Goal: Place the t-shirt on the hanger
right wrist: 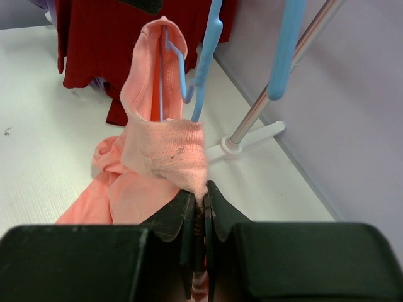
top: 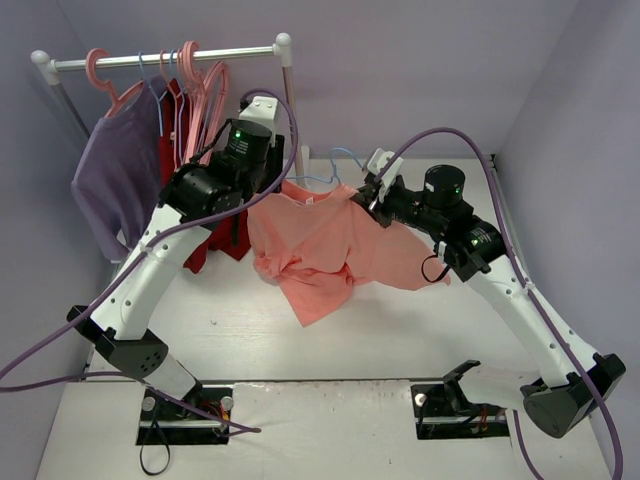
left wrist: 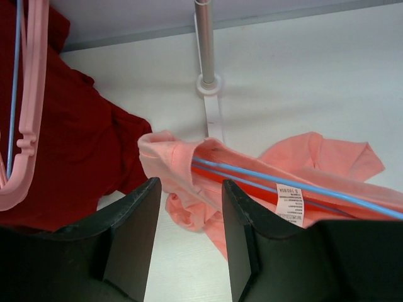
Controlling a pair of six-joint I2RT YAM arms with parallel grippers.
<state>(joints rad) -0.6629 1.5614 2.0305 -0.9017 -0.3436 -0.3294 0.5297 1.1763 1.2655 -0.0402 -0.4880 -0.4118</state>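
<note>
Clamped black fingers of the right gripper (right wrist: 198, 207) fill the foreground of its wrist view. They are pressed together on a ribbed edge of the t-shirt (top: 320, 250), with only a small gap between them, filled by the cloth. Fingers of the left gripper (left wrist: 189, 189) stand well apart and hold nothing. The shirt's bunched shoulder lies just beyond their tips, seen through the gap, and whether it touches either finger cannot be told.

The white table (top: 400, 330) carries the garment rack (top: 170, 58), and everything else is placed relative to that rack. The salmon t-shirt hangs slung between the two grippers, just in front of the post at the rack's bare end, and its lower part droops toward the table. A dark red garment (left wrist: 69, 126) hangs from the rack's rail, just beside the left gripper. The light-blue wire hanger (left wrist: 302, 187) is partly inside the shirt, with its wire running within the cloth and its hook emerging from an opening. A white care label (left wrist: 289, 204) sits against the wire.

The step in hand looks like drawing the shirt's shoulder over the hanger's end. To do it well, the right gripper should hold the cloth taut while the left closes on the bunched edge alone, not the wire. The left should then pull that edge along the hanger, clear of the rack's red garment, so nothing snags.
</note>
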